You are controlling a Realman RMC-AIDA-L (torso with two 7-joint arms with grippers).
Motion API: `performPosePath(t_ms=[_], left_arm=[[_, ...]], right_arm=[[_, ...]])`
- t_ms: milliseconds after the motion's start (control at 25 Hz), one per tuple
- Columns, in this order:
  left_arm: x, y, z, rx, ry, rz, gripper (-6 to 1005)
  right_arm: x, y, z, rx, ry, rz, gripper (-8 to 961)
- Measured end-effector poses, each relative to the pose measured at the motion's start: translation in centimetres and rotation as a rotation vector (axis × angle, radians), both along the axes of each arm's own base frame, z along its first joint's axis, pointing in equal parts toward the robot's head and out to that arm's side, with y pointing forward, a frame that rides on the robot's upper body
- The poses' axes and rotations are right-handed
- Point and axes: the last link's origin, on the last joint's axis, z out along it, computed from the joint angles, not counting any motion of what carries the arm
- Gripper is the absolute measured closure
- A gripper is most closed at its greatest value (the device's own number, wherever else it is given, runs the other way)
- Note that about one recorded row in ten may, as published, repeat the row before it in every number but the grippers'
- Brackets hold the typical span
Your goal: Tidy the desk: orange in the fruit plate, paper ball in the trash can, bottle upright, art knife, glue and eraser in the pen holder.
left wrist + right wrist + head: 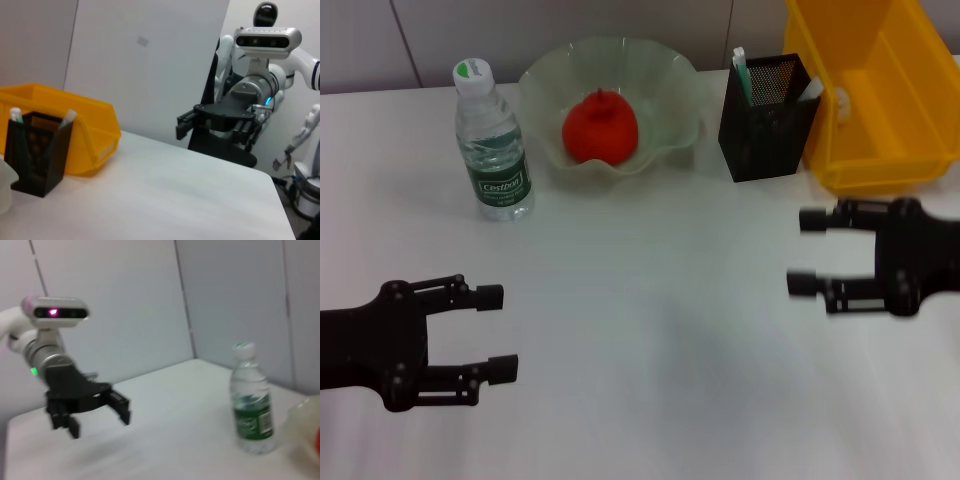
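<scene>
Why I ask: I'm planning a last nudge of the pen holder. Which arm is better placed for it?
Right, probably. The right gripper hovers open on the pen holder's side of the table. The left gripper, also open, sits on the far side, nearer the bottle.

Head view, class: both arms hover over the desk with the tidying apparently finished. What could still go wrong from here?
1. The left gripper is open in front of the upright bottle; a forward sweep might topple it.
2. The right gripper is open, close to the pen holder and the yellow bin; a careless retreat could nudge either.
3. The orange sits in a shallow fruit plate; a bump may roll it out.
</scene>
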Motion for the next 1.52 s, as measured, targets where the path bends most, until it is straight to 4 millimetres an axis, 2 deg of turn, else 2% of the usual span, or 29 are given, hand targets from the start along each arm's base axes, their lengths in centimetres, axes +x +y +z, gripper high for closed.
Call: performPosePath(t_ms=[80,320,800,920,1520], left_arm=[[0.0,0.0,-0.1,-0.017,0.014,-0.005,183],[0.0,0.2,0.1,-0.066,0.054,-0.013,186],[0.0,0.3,0.9,-0.093,0.070,-0.027,186],[0.1,0.1,0.6,-0.136,0.086,-0.029,186],[0.3,0.2,0.4,-0.131,0.082,-0.026,186]], right_arm=[[0.2,-0.3,-0.3,-0.025,-0.011,-0.002,174],[1.0,-1.1,-1.8,-0.098,-0.067,0.001,175],[3.5,-2.4,-1.9,-0.043,-0.050,-0.019,175],[3.5,-2.4,-2.0,-0.042,-0.047,-0.014,175],[3.4,-1.9,-2.5,-0.043,-0.042,0.000,174]])
